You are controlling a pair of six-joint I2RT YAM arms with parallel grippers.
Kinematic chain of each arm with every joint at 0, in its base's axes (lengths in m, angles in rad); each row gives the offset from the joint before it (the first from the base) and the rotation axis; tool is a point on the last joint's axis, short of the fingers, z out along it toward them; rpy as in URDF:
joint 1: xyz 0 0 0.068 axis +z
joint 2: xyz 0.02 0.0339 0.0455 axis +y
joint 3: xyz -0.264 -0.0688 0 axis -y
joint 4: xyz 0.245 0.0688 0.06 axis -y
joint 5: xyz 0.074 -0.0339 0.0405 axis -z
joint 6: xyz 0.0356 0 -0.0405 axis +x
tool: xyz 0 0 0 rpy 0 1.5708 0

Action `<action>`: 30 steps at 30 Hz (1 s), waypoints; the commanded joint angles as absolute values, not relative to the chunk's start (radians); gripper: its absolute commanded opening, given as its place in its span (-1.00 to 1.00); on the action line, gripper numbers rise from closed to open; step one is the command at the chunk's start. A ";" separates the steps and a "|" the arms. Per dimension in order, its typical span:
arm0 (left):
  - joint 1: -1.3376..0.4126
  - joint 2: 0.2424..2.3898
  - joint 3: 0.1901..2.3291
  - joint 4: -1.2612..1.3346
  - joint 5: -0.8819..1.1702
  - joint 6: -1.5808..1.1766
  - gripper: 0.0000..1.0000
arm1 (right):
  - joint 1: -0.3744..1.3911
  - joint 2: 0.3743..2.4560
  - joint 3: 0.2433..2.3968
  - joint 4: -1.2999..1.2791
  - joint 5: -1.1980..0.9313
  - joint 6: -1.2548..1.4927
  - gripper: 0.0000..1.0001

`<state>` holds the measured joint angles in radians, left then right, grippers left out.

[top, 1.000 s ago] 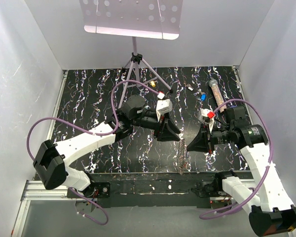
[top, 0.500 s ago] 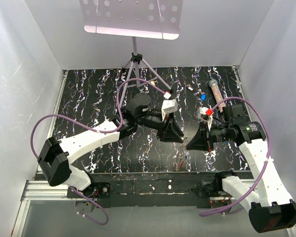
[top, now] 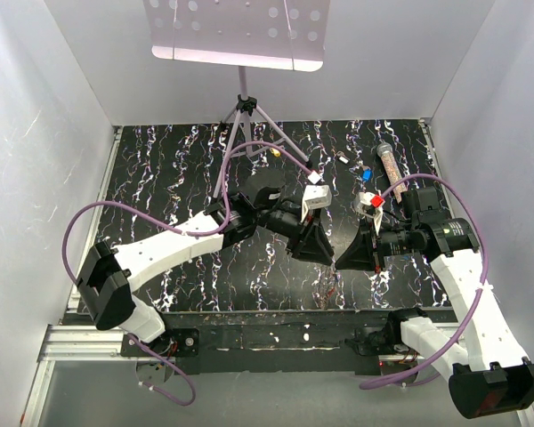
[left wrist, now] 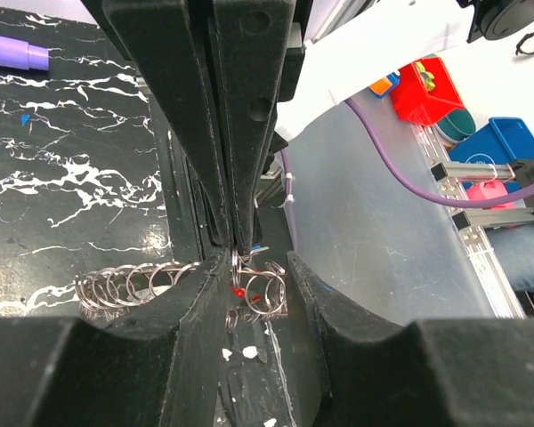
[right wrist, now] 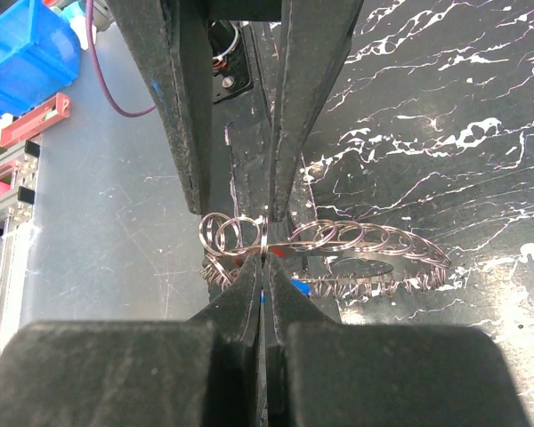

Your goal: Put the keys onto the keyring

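1. Where the two grippers meet near the front of the table (top: 178, 178), the keyring (right wrist: 356, 240) sits between them. It looks like a string of thin silver loops.
2. From the top camera the keyring shows only faintly, just in front of the gripper tips.
3. The right gripper (right wrist: 262, 267) has its fingers pressed tight together. They pinch one thin loop of the keyring.
4. The left gripper (left wrist: 256, 271) comes in from the other side with its fingers part way apart. A bunch of loops sits in the gap. It is hard to see whether the fingers touch the metal.
5. A tiny red speck (left wrist: 239, 292) and a blue speck (right wrist: 303, 286) show among the loops. They are too small to tell what they are.
6. Far back on the table lie a blue key (top: 365, 175) and a yellow key (top: 274, 151), well apart. Both are very small.
7. A glittery tube (top: 387, 163) lies near the blue key.
8. A purple pen (left wrist: 13, 53) is cut off at the edge of the left wrist view.
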<state>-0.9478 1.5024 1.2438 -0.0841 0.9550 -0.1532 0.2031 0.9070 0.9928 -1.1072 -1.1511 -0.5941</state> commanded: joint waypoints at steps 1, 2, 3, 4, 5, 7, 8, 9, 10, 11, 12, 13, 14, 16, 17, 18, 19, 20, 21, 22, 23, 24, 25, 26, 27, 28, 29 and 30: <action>-0.962 1.506 1.292 -0.172 0.942 -0.101 -0.39 | 0.204 0.899 1.032 -1.081 -1.184 -0.574 -0.97; -0.963 1.509 1.298 -0.182 0.939 -0.097 -0.40 | 0.203 0.899 1.031 -1.081 -1.187 -0.574 -0.97; -0.966 1.512 1.302 -0.192 0.933 -0.092 -0.40 | 0.204 0.897 1.032 -1.078 -1.187 -0.572 -0.97; -0.968 1.517 1.308 -0.201 0.927 -0.086 -0.40 | 0.203 0.896 1.031 -1.080 -1.187 -0.571 -0.97; -0.971 1.522 1.310 -0.206 0.925 -0.084 -0.41 | 0.202 0.894 1.029 -1.077 -1.187 -0.569 -0.97; -0.974 1.525 1.316 -0.212 0.914 -0.080 -0.42 | 0.204 0.894 1.029 -1.078 -1.189 -0.569 -0.97; -0.976 1.529 1.319 -0.215 0.913 -0.075 -0.45 | 0.206 0.894 1.028 -1.080 -1.190 -0.569 -0.97; -0.977 1.532 1.324 -0.222 0.908 -0.069 -0.45 | 0.204 0.893 1.028 -1.078 -1.190 -0.569 -0.97; -0.979 1.537 1.328 -0.229 0.905 -0.066 -0.46 | 0.204 0.893 1.029 -1.077 -1.189 -0.569 -0.97; -0.979 1.537 1.331 -0.233 0.902 -0.061 -0.46 | 0.204 0.891 1.029 -1.080 -1.190 -0.568 -0.97; -0.980 1.537 1.335 -0.238 0.900 -0.058 -0.46 | 0.204 0.893 1.029 -1.078 -1.189 -0.568 -0.97; -0.980 1.539 1.335 -0.242 0.900 -0.055 -0.47 | 0.204 0.890 1.029 -1.078 -1.189 -0.569 -0.97; -0.980 1.537 1.338 -0.242 0.900 -0.054 -0.50 | 0.203 0.891 1.026 -1.078 -1.190 -0.568 -0.97; -0.980 1.534 1.341 -0.248 0.903 -0.052 -0.54 | 0.204 0.891 1.023 -1.078 -1.189 -0.569 -0.97; -0.980 1.534 1.341 -0.250 0.905 -0.051 -0.55 | 0.206 0.891 1.022 -1.077 -1.190 -0.568 -0.97; -0.982 1.535 1.341 -0.252 0.907 -0.052 -0.57 | 0.204 0.891 1.022 -1.077 -1.192 -0.568 -0.97; -0.983 1.536 1.341 -0.253 0.910 -0.052 -0.58 | 0.204 0.891 1.023 -1.078 -1.190 -0.566 -0.97; -0.983 1.539 1.341 -0.252 0.914 -0.052 -0.61 | 0.203 0.893 1.025 -1.075 -1.192 -0.565 -0.97; -0.982 1.539 1.342 -0.253 0.919 -0.055 -0.63 | 0.204 0.893 1.025 -1.077 -1.190 -0.565 -0.97; -0.982 1.542 1.344 -0.255 0.922 -0.054 -0.66 | 0.206 0.893 1.025 -1.077 -1.190 -0.565 -0.97; -0.982 1.542 1.344 -0.256 0.922 -0.055 -0.68 | 0.204 0.893 1.025 -1.075 -1.190 -0.565 -0.97; -0.982 1.540 1.347 -0.256 0.922 -0.054 -0.70 | 0.204 0.893 1.025 -1.075 -1.190 -0.565 -0.97; -0.982 1.540 1.345 -0.258 0.922 -0.055 -0.70 | 0.204 0.893 1.023 -1.075 -1.190 -0.566 -0.97; -0.983 1.543 1.348 -0.256 0.923 -0.055 -0.70 | 0.204 0.893 1.023 -1.077 -1.190 -0.565 -0.97; -0.982 1.543 1.350 -0.258 0.930 -0.054 -0.70 | 0.204 0.894 1.023 -1.075 -1.192 -0.565 -0.97; -0.982 1.546 1.351 -0.258 0.931 -0.057 -0.70 | 0.204 0.893 1.026 -1.075 -1.192 -0.566 -0.97; -0.983 1.548 1.350 -0.258 0.933 -0.057 -0.70 | 0.204 0.893 1.025 -1.077 -1.193 -0.566 -0.97; -0.983 1.548 1.353 -0.262 0.934 -0.057 -0.70 | 0.204 0.893 1.028 -1.075 -1.192 -0.563 -0.97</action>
<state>-0.9775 1.5490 1.3090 -0.2440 0.9085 -0.0669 0.2031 0.9043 0.9928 -1.0973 -1.1515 -0.5758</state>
